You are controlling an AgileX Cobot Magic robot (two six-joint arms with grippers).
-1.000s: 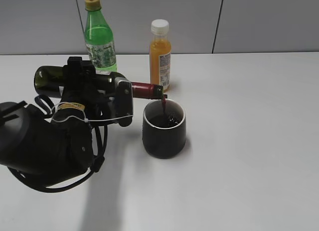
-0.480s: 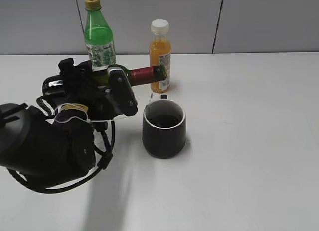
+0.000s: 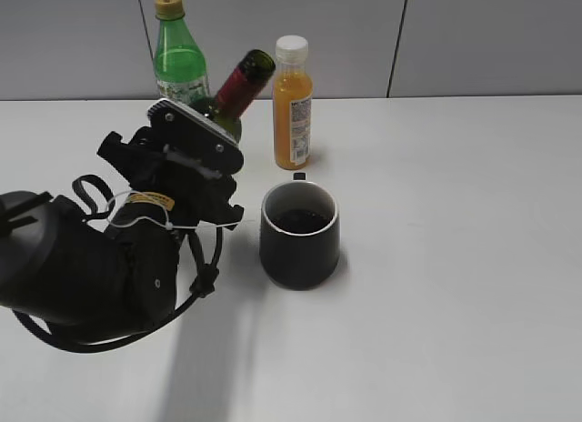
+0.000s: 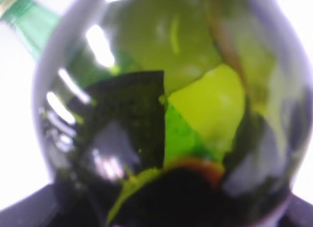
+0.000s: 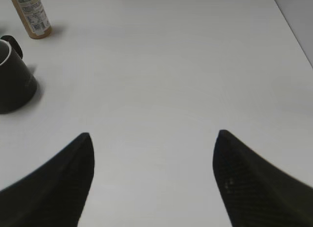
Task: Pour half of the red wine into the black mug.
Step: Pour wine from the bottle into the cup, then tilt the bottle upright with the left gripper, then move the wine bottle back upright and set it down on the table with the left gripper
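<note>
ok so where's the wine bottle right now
In the exterior view the wine bottle is left of centre, held in the left gripper, tilted with its neck up toward the orange juice bottle, up-left of the black mug.

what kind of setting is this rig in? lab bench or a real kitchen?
Likely a lab or test bench, not a kitchen. A bare white table against plain grey wall panels, holding only staged props: a wine bottle in the left end effector, a black mug and two drink bottles.
</note>
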